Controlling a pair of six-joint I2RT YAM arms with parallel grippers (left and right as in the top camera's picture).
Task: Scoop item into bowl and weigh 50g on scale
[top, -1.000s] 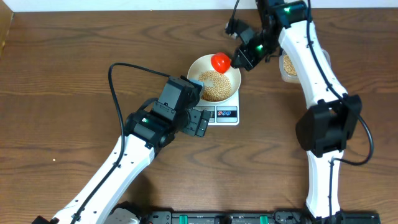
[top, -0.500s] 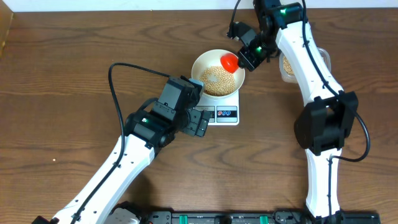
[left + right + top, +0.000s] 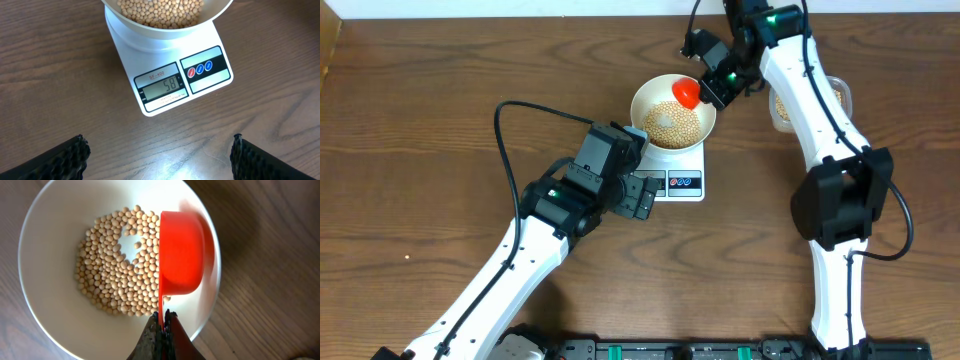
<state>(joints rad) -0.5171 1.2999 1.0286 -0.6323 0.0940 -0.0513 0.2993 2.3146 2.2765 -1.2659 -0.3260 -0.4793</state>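
Overhead straight down; both wrists near, sharing bowl.

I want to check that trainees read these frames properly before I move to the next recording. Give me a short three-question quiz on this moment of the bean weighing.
1. True or false: the display of the scale reads 50.
2. What does the right hand grip? A) the handle of the red scoop; B) the scale; C) nothing.
3. In one word: is the left hand open or shut?

Key
1. False: it reads 58.
2. A.
3. Open. Its fingers stand wide apart with nothing between them.
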